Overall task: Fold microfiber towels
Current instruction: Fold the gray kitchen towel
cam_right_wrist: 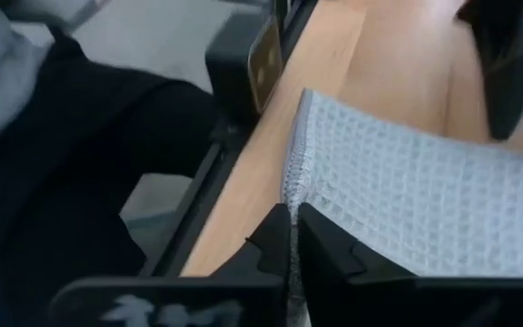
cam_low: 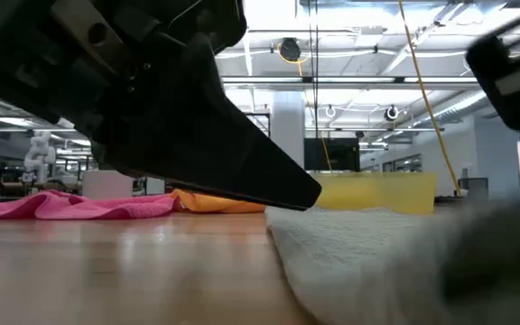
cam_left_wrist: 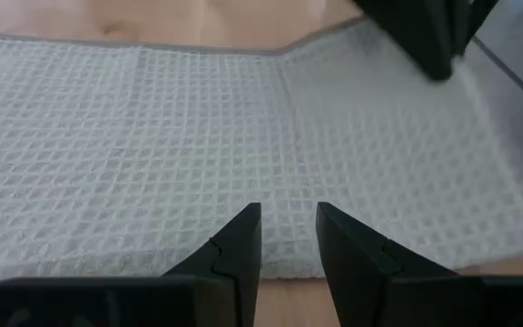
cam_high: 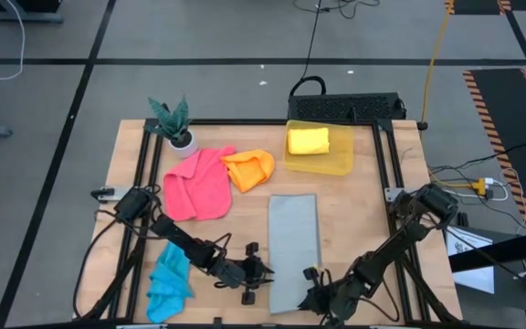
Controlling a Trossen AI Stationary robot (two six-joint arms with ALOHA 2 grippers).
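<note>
The grey towel (cam_high: 293, 249) lies as a long folded strip on the table (cam_high: 354, 210), its near end between the two arms. The left pincer (cam_left_wrist: 288, 238) sits at that towel's long left edge near the near end, its fingers (cam_left_wrist: 240, 243) slightly parted and empty, the tips just over the towel's border. The right pincer (cam_right_wrist: 293, 229) is at the middle of the near end of the grey towel, clenched on its edge, the cloth caught between the closed tips.

The pink towel (cam_high: 199, 184) is spread loosely to the left of the grey towel, and the orange towel (cam_high: 249, 168) lies crumpled touching the pink one, beyond the grey towel's far left corner. The blue towel (cam_high: 169, 278) is bunched well to the left of the grey towel's near end. The yellow towel (cam_high: 308, 140) sits folded inside a translucent yellow bin (cam_high: 338, 164) just past the grey towel's far end. A small potted plant (cam_high: 175, 123) stands beyond the pink towel.

The table is pale wood with a dark frame. Past it, the low view shows a large hall with ceiling lights and a white column (cam_low: 287, 126).

The grey towel has a square waffle weave with a stitched hem; the pink one looks soft and rumpled
</note>
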